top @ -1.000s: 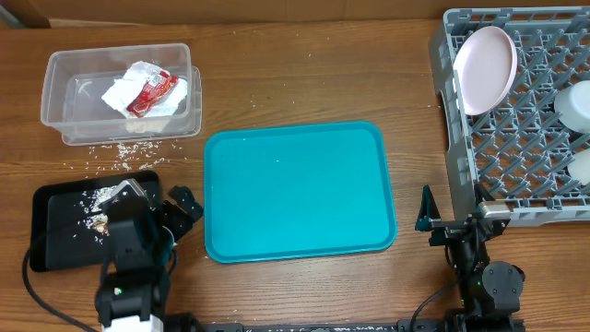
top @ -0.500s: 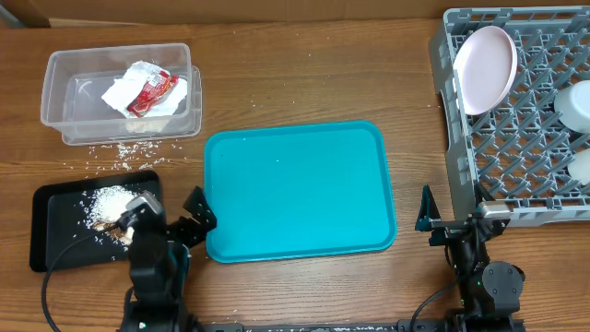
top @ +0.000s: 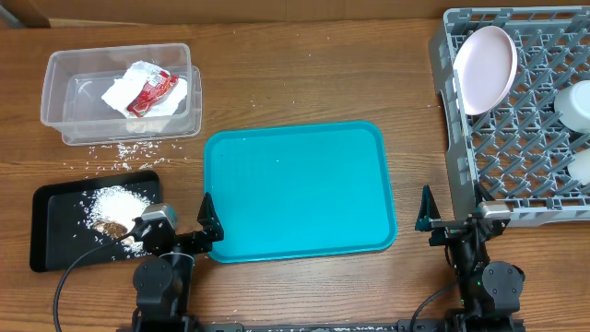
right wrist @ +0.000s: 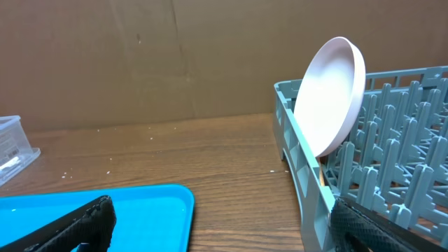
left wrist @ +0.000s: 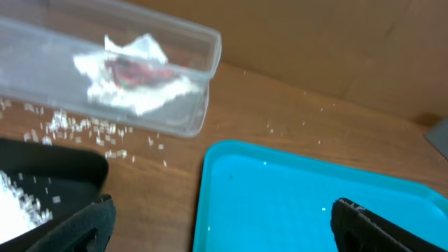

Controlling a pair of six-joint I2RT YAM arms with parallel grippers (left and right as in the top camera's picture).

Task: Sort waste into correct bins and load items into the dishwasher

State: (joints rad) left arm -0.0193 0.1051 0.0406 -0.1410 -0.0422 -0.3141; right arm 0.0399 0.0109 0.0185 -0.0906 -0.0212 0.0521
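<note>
**Both grippers open and empty; waste binned, dishes racked**

The left gripper (top: 182, 226) is shown at the near edge of the wooden table (top: 323, 83). Its jaws are spread wide and nothing is held between them. One finger is placed at the right near corner of the black tray (top: 41, 231), the other at the left near corner of the teal tray (top: 295, 184). A heap of white rice (top: 115, 198) with brown bits (top: 112, 226) is seen on the black tray, just beside the left-hand finger. Loose grains (top: 120, 152) are scattered on the wood between this tray and the clear tub (top: 120, 51), which lies well beyond the gripper. In the tub, crumpled napkins (top: 124, 92) and a red wrapper (top: 152, 92) are contained.

In the left wrist view, the same open gripper (left wrist: 222, 206) is framed by the black tray (left wrist: 56, 164), the teal tray (left wrist: 294, 203) and the tub (left wrist: 189, 112).

The right gripper (top: 458, 219) is likewise spread wide and empty. It is set between the teal tray and the near left corner of the grey dish rack (top: 516, 138). A pale plate (top: 486, 69) is stood on edge, tilted, at the rack's far left corner. Two white rounded items (top: 573, 103) are cropped at its right side. From the right wrist, the plate (right wrist: 329, 98) is seen beyond the gripper (right wrist: 220, 213), in the rack (right wrist: 420, 161).
</note>
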